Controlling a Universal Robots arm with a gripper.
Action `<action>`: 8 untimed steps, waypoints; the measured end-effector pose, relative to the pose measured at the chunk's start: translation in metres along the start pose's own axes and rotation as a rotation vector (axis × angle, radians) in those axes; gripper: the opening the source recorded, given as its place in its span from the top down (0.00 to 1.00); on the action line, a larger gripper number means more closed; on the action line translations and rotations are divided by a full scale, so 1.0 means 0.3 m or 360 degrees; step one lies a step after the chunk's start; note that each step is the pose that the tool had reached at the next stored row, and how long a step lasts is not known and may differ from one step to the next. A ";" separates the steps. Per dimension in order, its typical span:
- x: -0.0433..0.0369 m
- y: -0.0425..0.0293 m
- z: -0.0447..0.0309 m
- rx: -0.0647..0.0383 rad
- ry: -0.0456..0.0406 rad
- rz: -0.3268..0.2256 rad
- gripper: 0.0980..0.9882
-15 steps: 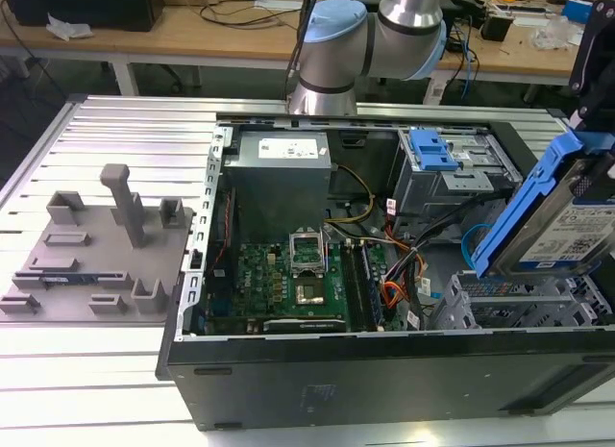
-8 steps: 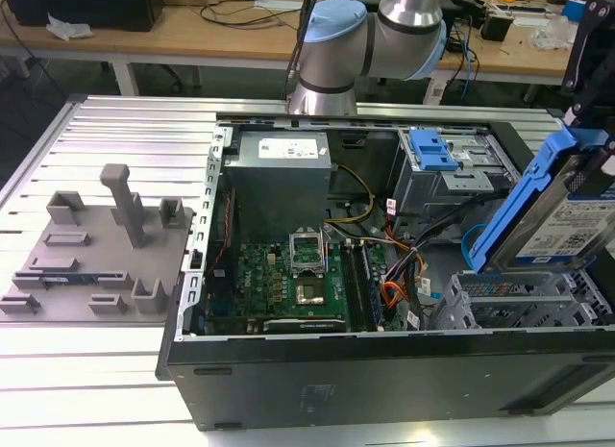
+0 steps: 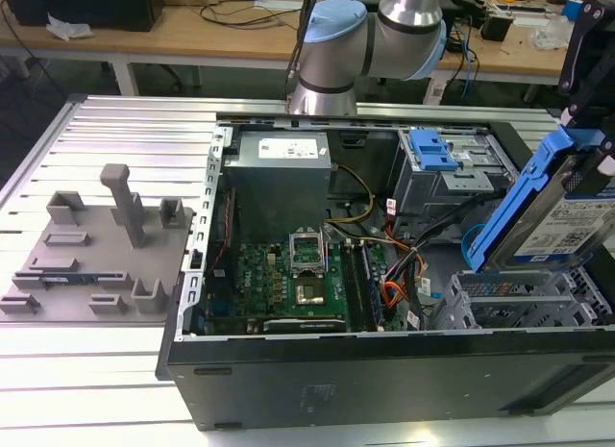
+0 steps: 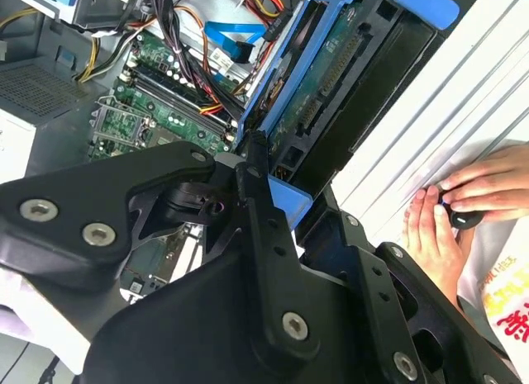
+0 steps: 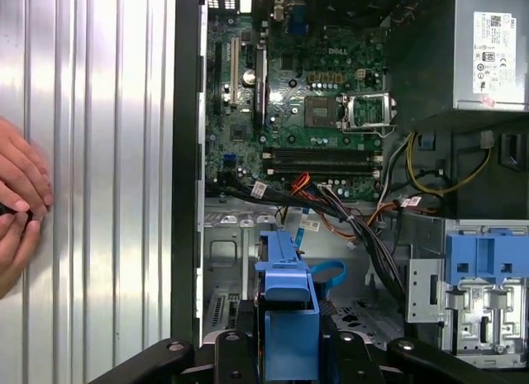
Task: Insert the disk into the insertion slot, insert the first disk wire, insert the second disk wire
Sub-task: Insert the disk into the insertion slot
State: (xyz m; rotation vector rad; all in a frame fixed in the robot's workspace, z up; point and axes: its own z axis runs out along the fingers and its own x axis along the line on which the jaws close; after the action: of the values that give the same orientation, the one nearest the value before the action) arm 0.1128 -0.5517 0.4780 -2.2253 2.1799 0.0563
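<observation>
The disk [image 3: 562, 218], silver with a white label in a blue caddy, tilts steeply above the grey perforated slot [image 3: 502, 305].

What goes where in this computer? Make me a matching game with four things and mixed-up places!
Things: 1 disk; 2 green circuit board; 3 grey holder plate; 4 person's hand.
Places: A lying flat inside the case; B touching a small black thing; C tilted in the gripper, over the insertion slot; D on the table at the exterior view's left.
Pairs: 1-C, 2-A, 3-D, 4-B.
</observation>
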 end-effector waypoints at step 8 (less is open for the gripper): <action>0.006 0.000 0.005 0.0000 -0.0004 0.0000 0.70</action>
State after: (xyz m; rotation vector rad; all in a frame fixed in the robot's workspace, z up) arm 0.1128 -0.5534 0.4765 -2.2239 2.1783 0.0593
